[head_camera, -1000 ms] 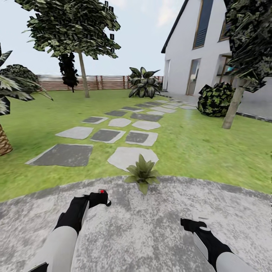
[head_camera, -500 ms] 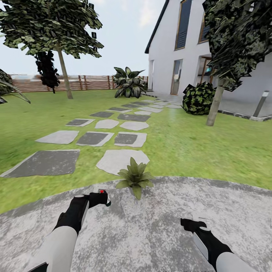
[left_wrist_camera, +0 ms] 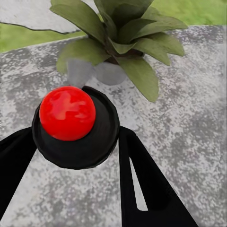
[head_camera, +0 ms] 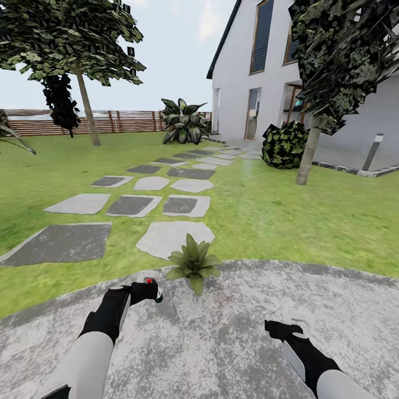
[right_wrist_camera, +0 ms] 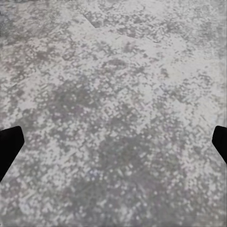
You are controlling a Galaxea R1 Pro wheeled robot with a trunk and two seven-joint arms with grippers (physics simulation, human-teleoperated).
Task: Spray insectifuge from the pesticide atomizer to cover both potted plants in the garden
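Left gripper pinches the red-spotted pesticide atomizer beside a green-leaved rosette on mottled grey paving; its pale grey pot shows from the left wrist. Right gripper fingers spread.

No readable text, label, brand, number or sign anywhere; perhaps lost to the coarse, blurry render.

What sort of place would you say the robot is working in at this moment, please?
It looks like a home garden: a green lawn crossed by grey stepping slabs, a slatted wooden fence at the back, and a white gabled house beside it. The robot stands on a round mottled grey paved patio.
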